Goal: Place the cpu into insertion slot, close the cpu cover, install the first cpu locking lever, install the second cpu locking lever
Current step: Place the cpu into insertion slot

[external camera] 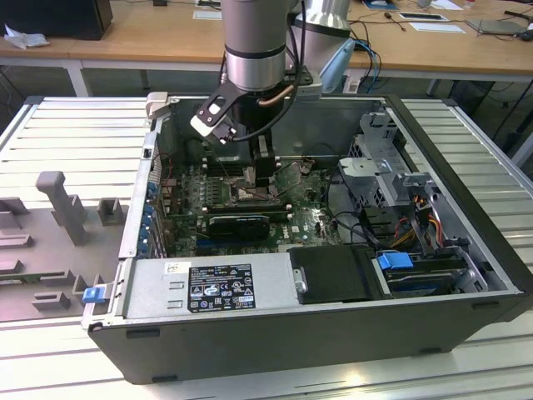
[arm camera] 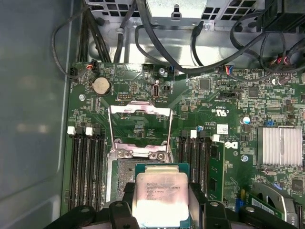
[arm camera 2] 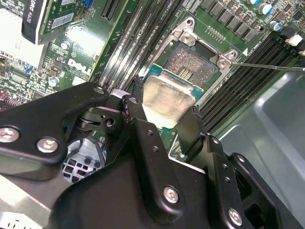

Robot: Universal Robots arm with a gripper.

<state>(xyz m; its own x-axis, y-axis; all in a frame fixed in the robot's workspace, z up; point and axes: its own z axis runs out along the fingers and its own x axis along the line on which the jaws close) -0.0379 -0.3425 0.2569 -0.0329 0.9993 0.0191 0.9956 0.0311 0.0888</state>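
My gripper (arm camera 2: 164, 112) is shut on the cpu (arm camera 2: 167, 98), a pale silver square chip held by its two opposite edges between black fingers (arm camera 2: 138, 114). In both wrist views the chip (arm camera: 159, 195) hangs just over one side of the insertion slot (arm camera 2: 193, 64), whose brownish pin field is partly uncovered. The cpu cover (arm camera: 139, 131), a shiny metal frame, stands swung open on its hinge behind the socket. A thin wire locking lever (arm camera 2: 267, 67) juts out beside the socket. In the exterior view the gripper (external camera: 260, 179) reaches down onto the green board inside the open computer case (external camera: 466, 300).
Long black memory slots (arm camera: 88, 167) flank the socket on both sides. A finned heat sink (arm camera: 279, 145) and an expansion card (external camera: 237, 223) sit nearby. Black cables (arm camera: 190, 62) run along the board's edge. The power supply (external camera: 208, 287) and drive cage (external camera: 391, 179) crowd the case.
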